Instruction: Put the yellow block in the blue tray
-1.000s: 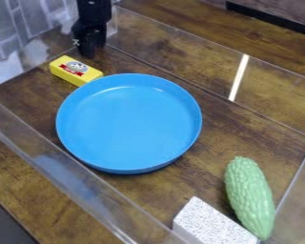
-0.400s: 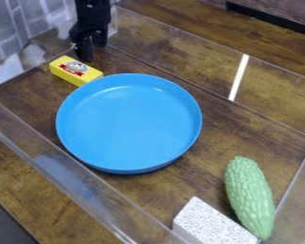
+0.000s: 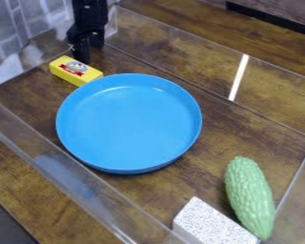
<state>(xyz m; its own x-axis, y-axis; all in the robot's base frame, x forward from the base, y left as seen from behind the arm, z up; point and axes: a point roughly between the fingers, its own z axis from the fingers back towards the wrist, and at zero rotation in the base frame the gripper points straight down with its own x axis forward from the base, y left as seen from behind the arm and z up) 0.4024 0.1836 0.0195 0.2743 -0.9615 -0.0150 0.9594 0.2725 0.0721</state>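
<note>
The yellow block, small with a red-and-white label on top, lies flat on the wooden table just left of and behind the blue tray. The tray is a large round shallow dish with nothing in it. My black gripper hangs at the back left, a little beyond the block and not touching it. Its jaws look parted, with nothing between them. The arm above it runs out of the top of the view.
A green bumpy gourd-shaped object lies at the front right. A white speckled sponge-like block sits beside it at the bottom edge. Clear plastic walls fence the table's front and left sides.
The gripper has opened and shifted slightly left and towards the front. The block, tray and other objects have not moved.
</note>
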